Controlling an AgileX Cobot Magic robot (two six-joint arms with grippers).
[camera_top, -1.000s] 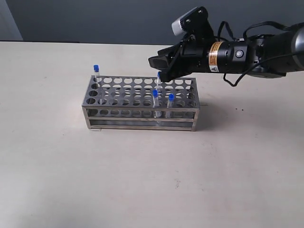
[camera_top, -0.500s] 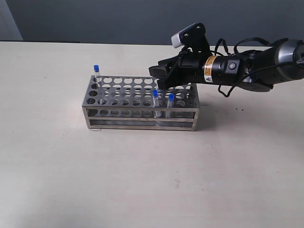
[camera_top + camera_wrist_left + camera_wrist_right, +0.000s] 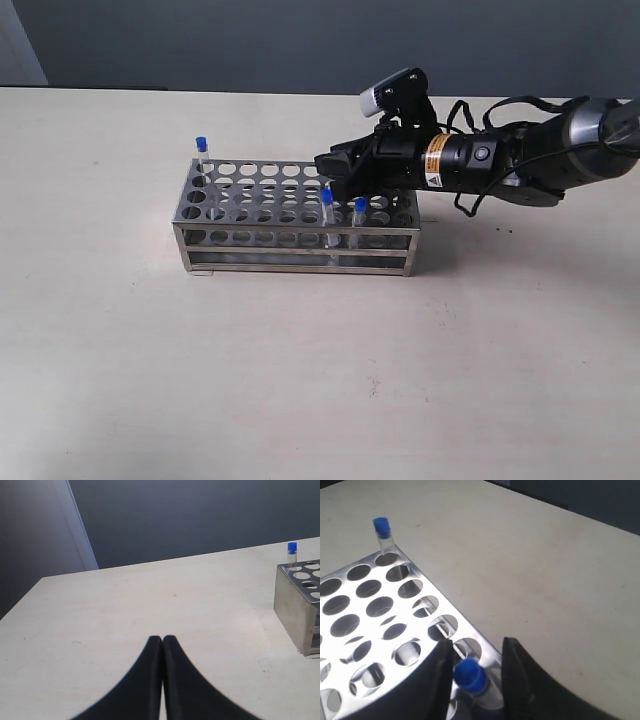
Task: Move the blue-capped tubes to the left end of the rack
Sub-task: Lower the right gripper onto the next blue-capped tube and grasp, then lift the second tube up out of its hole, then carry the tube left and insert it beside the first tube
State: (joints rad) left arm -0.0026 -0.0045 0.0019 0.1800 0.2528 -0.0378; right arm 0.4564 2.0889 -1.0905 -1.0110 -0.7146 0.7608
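Note:
The steel rack stands mid-table. One blue-capped tube sits in its far left corner hole, and two more stand in the front row toward the right. My right gripper hangs low over the rack's back row and hides the fourth tube there. In the right wrist view that tube's cap lies between the open fingers of the right gripper, against one finger with a gap to the other. My left gripper is shut and empty, away from the rack's left end.
The rack's top plate has several empty holes between the corner tube and the gripper. Bare beige table surrounds the rack. A dark wall runs along the table's far edge.
My right arm has dropped and levelled out, bringing its fingers down around the back-row tube, which is hidden in the exterior view now. The other tubes and the rack have not moved.

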